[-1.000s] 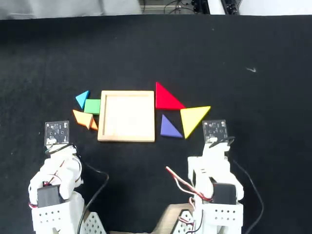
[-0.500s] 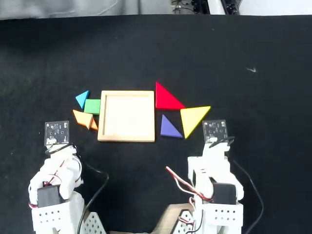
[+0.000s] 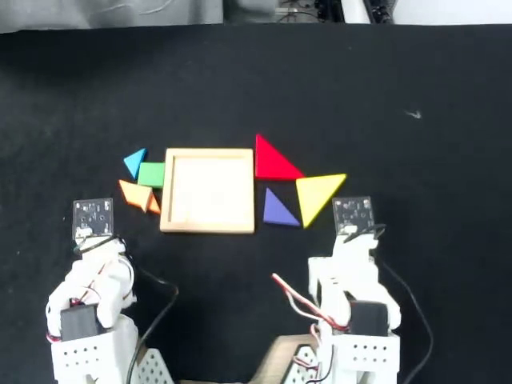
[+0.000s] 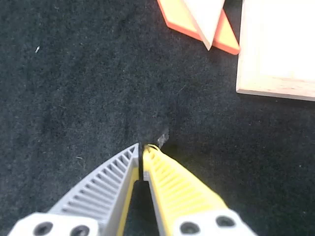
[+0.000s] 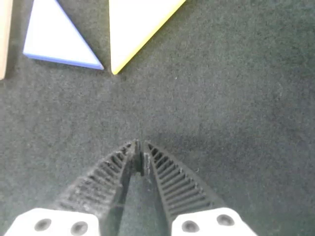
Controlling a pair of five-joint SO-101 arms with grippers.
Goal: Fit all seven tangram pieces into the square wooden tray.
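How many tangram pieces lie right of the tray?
3: red triangle beside the tray, blue triangle below it, yellow triangle farthest right. None seem hidden.

Matt pale wooden tray (image 3: 208, 228) on fuzzy black cloth worktop (image 3: 400, 160); beside the tray, a smooth red triangle (image 3: 270, 164).

A black cloth (image 3: 400, 72) lies under everything, with one small pale speck (image 3: 412, 114) on it. Beyond its far edge lie grey fabric (image 3: 104, 12) and dark cables (image 3: 298, 10).

A black, felt-like cloth (image 3: 416, 88) covers the bench, and along its far edge lie a grey sheet (image 3: 104, 12), dark cables (image 3: 308, 10) and a white surface (image 3: 452, 10).
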